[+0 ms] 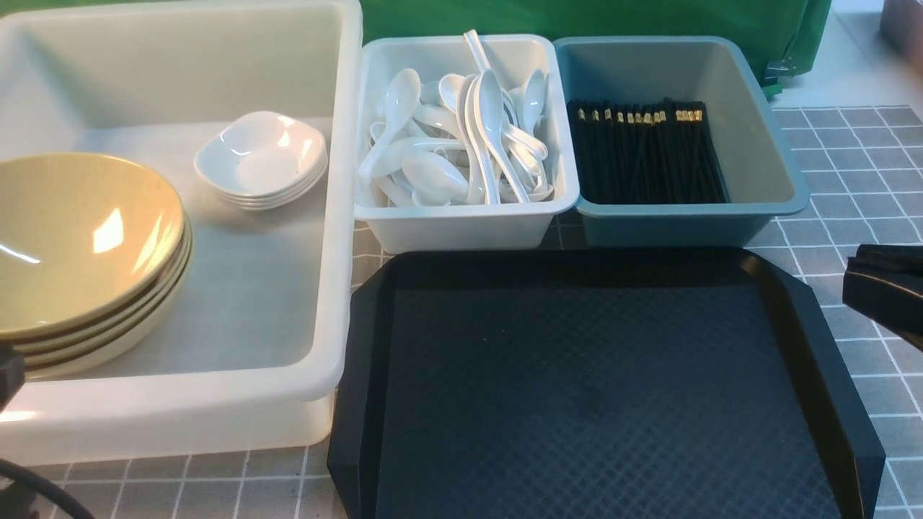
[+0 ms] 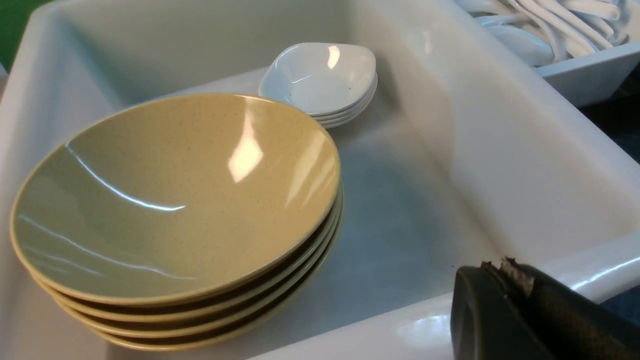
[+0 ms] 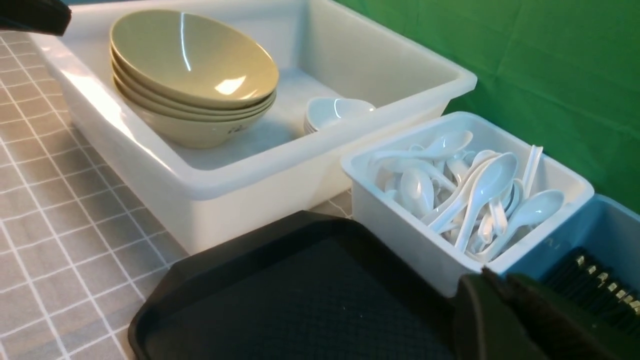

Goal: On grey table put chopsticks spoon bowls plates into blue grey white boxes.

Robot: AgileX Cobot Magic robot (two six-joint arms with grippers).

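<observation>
**Basically everything's boxed, both grippers idle at the edges**

So, starting from the claws: the left gripper (image 2: 505,280) sits in the lower right of its wrist view with its jaws pressed together, nothing in them, hovering by the near rim of the large white box (image 1: 339,216). The right gripper (image 3: 495,290) pokes in at the bottom right of its own view; its jaws look nearly together with at most a sliver between them, and it holds nothing. In the front view it's only a dark block cut off at the right edge, mid-height.

Surface is the grey table (image 1: 851,166) with its thin white grid, and a green cloth (image 1: 577,18) hangs along the top of the frame. A black tray (image 1: 598,382) fills the lower middle.

Hard to see: the left gripper in the front view is just a dark sliver at the lower left edge, and the bowls there are cut off on the left.

Where the stuff is: the bowls (image 1: 79,245) are stacked at the left of the large box, the plates (image 1: 261,160) stacked behind them toward the upper middle. The spoons (image 1: 461,144) are piled in the small white box (image 1: 461,223), the chopsticks (image 1: 645,155) lie in the blue-grey box (image 1: 764,144), upper right, well apart from the right gripper.
</observation>
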